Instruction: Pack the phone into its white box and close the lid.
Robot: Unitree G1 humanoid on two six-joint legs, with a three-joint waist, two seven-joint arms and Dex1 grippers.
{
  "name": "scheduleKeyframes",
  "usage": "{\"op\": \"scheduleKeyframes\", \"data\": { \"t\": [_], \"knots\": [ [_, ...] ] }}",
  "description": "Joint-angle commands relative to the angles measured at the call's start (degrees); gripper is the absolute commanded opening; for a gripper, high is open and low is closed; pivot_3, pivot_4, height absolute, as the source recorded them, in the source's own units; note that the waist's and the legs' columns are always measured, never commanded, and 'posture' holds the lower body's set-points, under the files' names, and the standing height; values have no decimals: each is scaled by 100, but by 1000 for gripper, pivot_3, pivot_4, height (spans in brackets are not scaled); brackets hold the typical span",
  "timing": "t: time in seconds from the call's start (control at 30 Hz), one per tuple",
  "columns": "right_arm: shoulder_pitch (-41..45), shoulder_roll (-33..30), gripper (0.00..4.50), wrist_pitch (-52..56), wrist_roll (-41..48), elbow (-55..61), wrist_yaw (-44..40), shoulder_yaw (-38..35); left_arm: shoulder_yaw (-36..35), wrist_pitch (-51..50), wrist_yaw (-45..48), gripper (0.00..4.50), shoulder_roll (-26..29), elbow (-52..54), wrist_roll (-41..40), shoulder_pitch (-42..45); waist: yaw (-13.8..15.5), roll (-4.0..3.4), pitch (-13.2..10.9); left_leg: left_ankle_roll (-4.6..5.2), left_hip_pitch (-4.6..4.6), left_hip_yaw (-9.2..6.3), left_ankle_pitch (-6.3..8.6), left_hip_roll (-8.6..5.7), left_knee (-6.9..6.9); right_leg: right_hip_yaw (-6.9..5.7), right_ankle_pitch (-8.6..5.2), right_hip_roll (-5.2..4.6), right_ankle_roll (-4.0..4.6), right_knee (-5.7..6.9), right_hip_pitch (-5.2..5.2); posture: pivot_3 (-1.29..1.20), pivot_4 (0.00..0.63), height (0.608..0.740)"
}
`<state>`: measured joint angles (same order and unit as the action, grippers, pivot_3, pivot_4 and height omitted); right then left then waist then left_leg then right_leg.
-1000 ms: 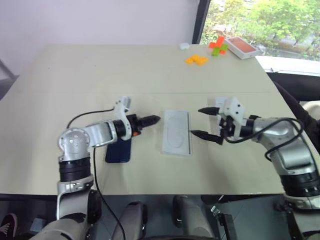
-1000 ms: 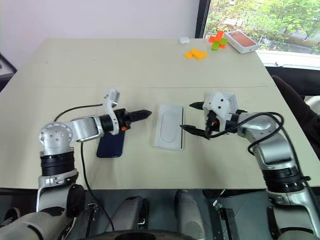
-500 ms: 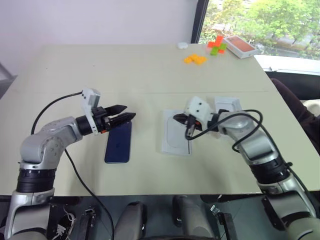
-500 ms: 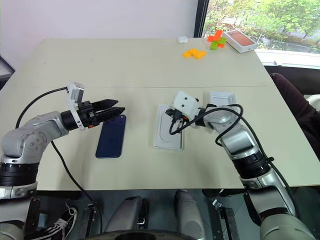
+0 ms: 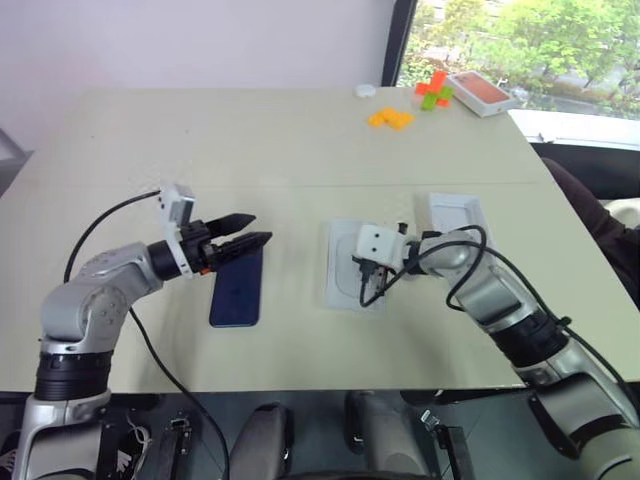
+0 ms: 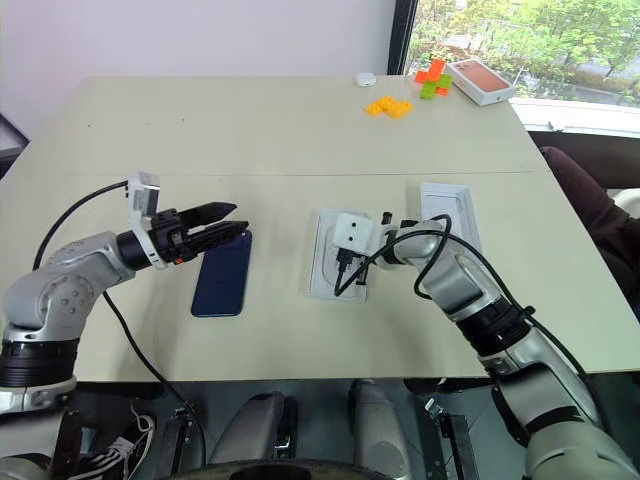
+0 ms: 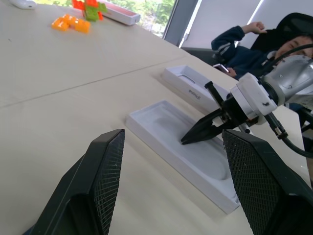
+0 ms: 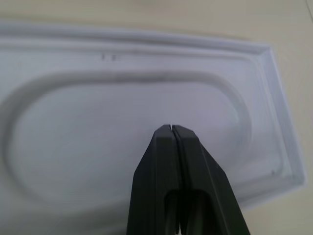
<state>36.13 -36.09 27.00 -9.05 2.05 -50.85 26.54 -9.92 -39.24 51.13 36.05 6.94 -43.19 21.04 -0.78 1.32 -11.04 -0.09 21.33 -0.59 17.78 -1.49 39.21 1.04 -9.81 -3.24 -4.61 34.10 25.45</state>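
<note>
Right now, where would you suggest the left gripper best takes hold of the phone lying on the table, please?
Probably across its two long edges near the middle, coming from above. The phone lies flat on the table, so only its thin sides offer a hold, and its short width should suit the open left gripper hovering over its far end.

R tool [image 7: 188, 139] now pinched tight, fingers together vs spread wide 1 s ago; it has come in from beside the flat white moulded insert w/ oval recess [image 5: 338, 270] and now points down into that recess. L tool [image 5: 252, 242] has pulled back off the slim dark navy-blue phone [image 5: 237, 290], fingers apart, near phone's far end.
</note>
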Motion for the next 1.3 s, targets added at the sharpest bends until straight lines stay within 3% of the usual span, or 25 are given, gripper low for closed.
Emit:
{"op": "scheduleKeyframes", "data": {
  "t": [0.03,0.2,0.33,0.53,0.7,0.93,1.03,1.13,1.3],
  "knots": [
    [-6,-254,53,-119,-276,58,-203,78,-124,46,40,3372,49,178,-55,54,7,1,0,0,0,0,0,0,0,0,0,1,0,0,0,0,150,740],
    [-47,-77,53,-130,-213,67,-231,-40,-98,63,31,3372,32,160,-21,63,6,1,1,0,0,0,0,0,1,0,0,0,-1,-1,-2,0,150,740],
    [1,498,53,-84,230,159,-119,-340,-103,53,47,3372,40,145,-33,88,-27,1,0,0,0,-2,0,3,0,0,0,3,-1,0,0,0,150,740],
    [-162,617,53,-1019,-56,-36,-336,198,-94,11,9,3372,18,198,-57,105,-2,0,0,0,2,-3,0,4,0,-1,1,5,-1,1,1,0,150,740],
    [-121,501,53,-1541,-118,-93,-744,308,-101,-85,-10,3372,41,280,-106,119,-30,1,0,0,-2,0,0,6,-1,0,1,5,-1,1,1,0,150,740],
    [-325,455,53,-1492,235,231,-1100,-4,-126,-97,-20,3372,62,279,-58,99,-21,1,0,0,-3,-3,0,9,-1,-1,1,10,-1,3,0,0,150,740],
    [-744,65,53,-1494,703,693,-1508,-300,-109,-135,-28,3372,51,358,-84,72,26,0,0,0,0,-5,0,8,-1,-2,1,9,-1,2,0,0,150,740],
    [-745,-200,53,-1853,406,475,-1434,-271,-90,-110,14,3372,58,279,-35,71,11,1,0,1,3,-7,1,0,-1,-5,1,-1,-1,-2,-1,0,150,740],
    [-468,-116,53,-1930,279,129,-1205,-364,-56,-156,18,3372,17,253,-56,138,-14,1,0,-2,-6,2,-1,5,1,1,-5,5,8,2,-3,0,150,740]
  ]
}}
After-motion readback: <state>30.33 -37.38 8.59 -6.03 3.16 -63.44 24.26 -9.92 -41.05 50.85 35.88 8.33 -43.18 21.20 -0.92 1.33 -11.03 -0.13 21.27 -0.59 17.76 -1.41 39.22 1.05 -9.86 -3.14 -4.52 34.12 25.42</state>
